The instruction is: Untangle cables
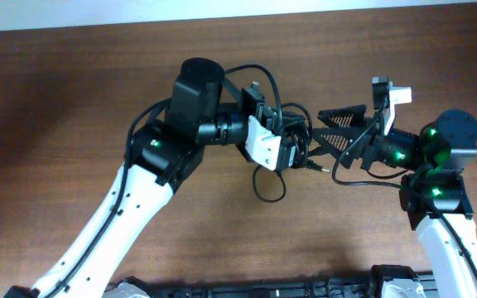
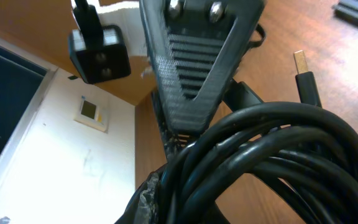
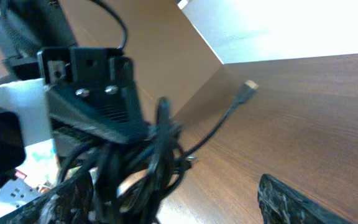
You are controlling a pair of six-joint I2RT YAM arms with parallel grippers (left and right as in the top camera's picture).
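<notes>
The cables (image 1: 298,142) are a knotted black bundle held well above the table, with one loop (image 1: 268,187) hanging toward me and a metal-tipped plug (image 1: 325,165) sticking out right. My left gripper (image 1: 291,149) is shut on the bundle. In the left wrist view the thick coils (image 2: 278,143) fill the foreground between its fingers (image 2: 161,194), and a gold plug (image 2: 303,67) points up. My right gripper (image 1: 339,135) is open, its fingers straddling the bundle's right side. In the right wrist view the tangle (image 3: 135,171) lies against its left finger (image 3: 67,199).
The brown wooden table (image 1: 73,91) is bare except along its near edge. A loose cable end with a plug (image 3: 250,86) sticks out from the bundle toward my right gripper. Black equipment (image 1: 305,288) lines the table's near edge between the arm bases.
</notes>
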